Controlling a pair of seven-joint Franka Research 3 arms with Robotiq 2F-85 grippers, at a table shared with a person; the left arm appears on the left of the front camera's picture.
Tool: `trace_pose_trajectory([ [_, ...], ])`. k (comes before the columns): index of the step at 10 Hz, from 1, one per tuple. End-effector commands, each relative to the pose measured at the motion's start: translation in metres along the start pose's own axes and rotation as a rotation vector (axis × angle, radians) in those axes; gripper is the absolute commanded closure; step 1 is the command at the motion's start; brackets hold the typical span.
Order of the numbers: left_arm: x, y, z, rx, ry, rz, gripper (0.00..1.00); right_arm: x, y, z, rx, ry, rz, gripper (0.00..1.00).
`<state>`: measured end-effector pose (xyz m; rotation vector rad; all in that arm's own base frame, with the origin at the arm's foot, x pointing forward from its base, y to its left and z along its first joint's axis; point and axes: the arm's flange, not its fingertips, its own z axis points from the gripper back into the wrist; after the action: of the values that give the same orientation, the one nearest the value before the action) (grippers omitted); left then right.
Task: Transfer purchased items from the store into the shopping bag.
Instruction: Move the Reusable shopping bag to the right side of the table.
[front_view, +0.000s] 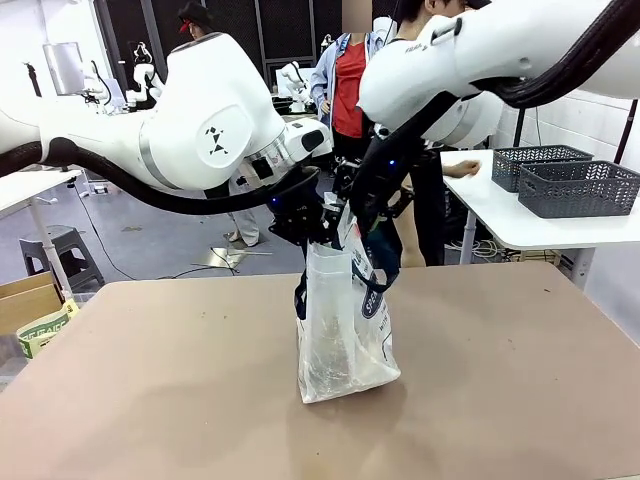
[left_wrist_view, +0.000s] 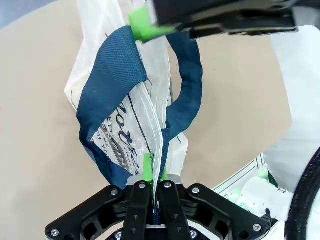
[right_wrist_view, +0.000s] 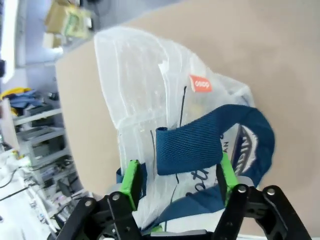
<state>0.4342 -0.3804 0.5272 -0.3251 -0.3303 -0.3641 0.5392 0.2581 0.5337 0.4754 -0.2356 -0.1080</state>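
Translucent clear plastic shopping bag (front_view: 340, 345) with navy strap handles and navy lettering, standing upright at the middle of the table (front_view: 150, 390).

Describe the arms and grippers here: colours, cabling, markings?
Both arms are glossy white with rounded joint housings; the left arm carries a small black dot-pattern mark. Black corrugated hose runs along it and the right arm. The left gripper and right gripper are black linkage bodies with silver screws and green pads.

Beyond the right gripper's fingers (right_wrist_view: 131, 180) lies a tan tabletop (right_wrist_view: 280, 60), with grey shelving (right_wrist_view: 42, 142) off to their left. Far behind them: grey floor (front_view: 150, 225), a stool (front_view: 62, 248), a white side table (front_view: 520, 225).
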Motion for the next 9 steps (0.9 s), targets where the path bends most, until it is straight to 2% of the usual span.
trace_pose_trajectory([
  [1,-0.005,0.001,0.006,0.006,-0.029,-0.016,1.0,-0.008,-0.032,0.018,0.082,-0.025,0.012,0.0],
  [3,-0.005,0.001,0.009,0.009,-0.034,-0.012,1.0,-0.013,-0.063,0.046,0.164,-0.032,0.139,0.0],
  [4,-0.005,0.002,0.009,0.009,-0.037,-0.007,1.0,-0.018,-0.079,0.06,0.157,-0.055,0.231,0.0],
  [7,-0.005,0.003,0.009,0.009,-0.04,-0.004,1.0,-0.039,-0.128,0.091,0.23,-0.167,0.611,0.0],
  [8,-0.005,0.002,0.009,0.011,-0.038,-0.002,1.0,-0.046,-0.146,0.098,0.267,-0.161,0.688,0.0],
  [9,-0.005,0.001,0.008,0.014,-0.039,-0.005,1.0,-0.048,-0.163,0.103,0.284,-0.194,0.722,0.0],
])
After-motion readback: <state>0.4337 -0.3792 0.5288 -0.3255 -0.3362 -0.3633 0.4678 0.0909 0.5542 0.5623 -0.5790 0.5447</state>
